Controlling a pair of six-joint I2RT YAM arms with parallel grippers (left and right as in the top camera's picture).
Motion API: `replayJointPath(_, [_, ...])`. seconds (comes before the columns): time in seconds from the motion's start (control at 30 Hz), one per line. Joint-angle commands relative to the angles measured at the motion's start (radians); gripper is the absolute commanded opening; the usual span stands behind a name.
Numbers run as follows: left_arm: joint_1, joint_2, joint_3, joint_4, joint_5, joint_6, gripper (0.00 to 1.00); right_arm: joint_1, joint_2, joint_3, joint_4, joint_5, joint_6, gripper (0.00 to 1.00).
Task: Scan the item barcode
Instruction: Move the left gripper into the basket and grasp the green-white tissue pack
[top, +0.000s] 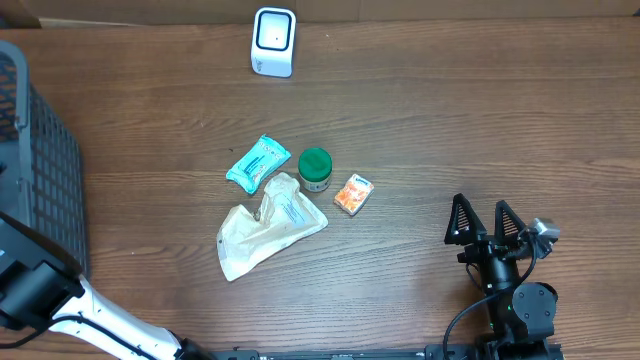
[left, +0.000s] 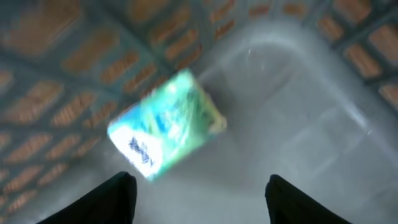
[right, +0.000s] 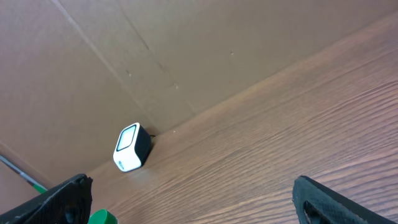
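Grey plastic mesh makes one basket (top: 40, 170) at the far left edge of the table (top: 500, 120), and your left arm (top: 45, 295) goes toward it from the lower corner. In the left wrist view you see one green and white packet (left: 165, 124) inside the basket. It is tilted and blurred, so you cannot tell whether it rests on the floor. Your left hand (left: 200, 180) hangs above it with the fingers (left: 118, 199) spread and holding no item.

Further right, four items lie close together in the middle of the table. They are one teal packet (top: 258, 163), one crumpled cream pouch (top: 265, 225) just below it, one jar with a green lid (top: 315, 168) and one small orange packet (top: 353, 194). One white scanner (top: 273, 41) stands upright near the far edge, well apart from them, with bare wood between.

At the right your right hand (top: 489, 222) hangs well above the table near the front edge. Its two fingers stand wide apart and empty, pointing to the far side. Its camera looks at the scanner, which stands before a brown cardboard wall (right: 217, 56).
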Motion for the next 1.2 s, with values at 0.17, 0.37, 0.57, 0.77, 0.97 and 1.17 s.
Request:
replayJointPath(0.17, [0.007, 0.063, 0.0, 0.053, -0.024, 0.138, 0.7, -0.003, -0.008, -0.01, 0.005, 0.003, -0.011, 1.0])
replayJointPath(0.37, [0.007, 0.115, 0.0, 0.065, -0.026, 0.26, 0.75, -0.003, -0.008, -0.01, 0.005, 0.003, -0.011, 1.0])
replayJointPath(0.57, [0.014, 0.14, 0.0, 0.08, -0.055, 0.292, 0.7, -0.002, -0.008, -0.01, 0.005, 0.003, -0.011, 1.0])
replayJointPath(0.77, [0.014, 0.146, 0.0, 0.108, -0.056, 0.303, 0.7, -0.003, -0.008, -0.01, 0.005, 0.003, -0.011, 1.0])
replayJointPath(0.97, [0.014, 0.16, 0.0, 0.087, -0.059, 0.316, 0.43, -0.002, -0.008, -0.01, 0.005, 0.003, -0.011, 1.0])
replayJointPath(1.17, [0.024, 0.186, 0.0, 0.036, -0.058, 0.316, 0.4, -0.002, -0.008, -0.01, 0.005, 0.003, -0.011, 1.0])
